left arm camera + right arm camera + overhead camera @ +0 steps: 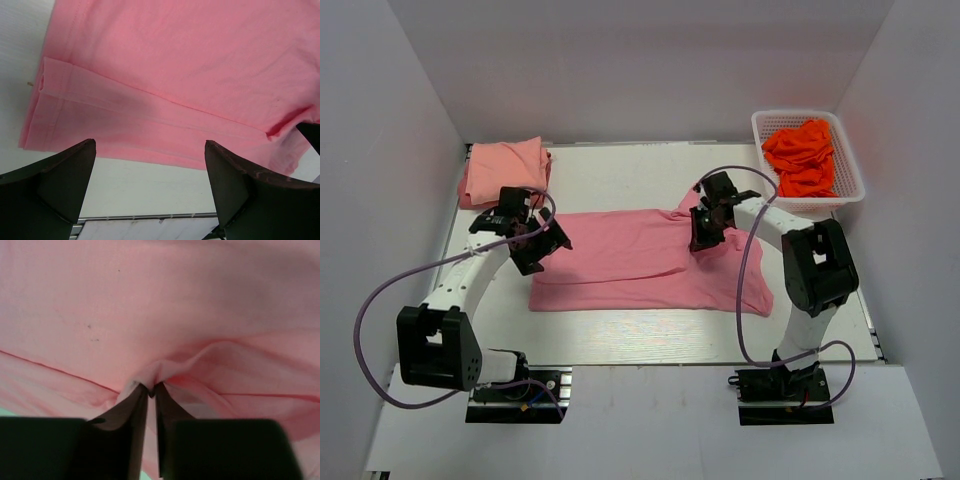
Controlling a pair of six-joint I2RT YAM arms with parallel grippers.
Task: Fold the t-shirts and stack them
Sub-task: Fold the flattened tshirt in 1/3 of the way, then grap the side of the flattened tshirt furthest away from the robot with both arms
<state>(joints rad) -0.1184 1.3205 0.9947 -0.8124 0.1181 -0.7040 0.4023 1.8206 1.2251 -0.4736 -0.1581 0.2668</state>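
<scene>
A rose pink t-shirt lies spread across the middle of the table, partly folded lengthwise. A paler salmon pink t-shirt sits folded at the back left. My left gripper hovers at the spread shirt's left end, wide open, with nothing between its fingers. In the left wrist view the left gripper frames the shirt's hemmed edge and bare table. My right gripper is at the shirt's right part. In the right wrist view the right gripper is shut on a pinched ridge of the pink cloth.
A white basket holding crumpled orange cloth stands at the back right. White walls close in the table on the left, back and right. Purple cables loop beside both arms.
</scene>
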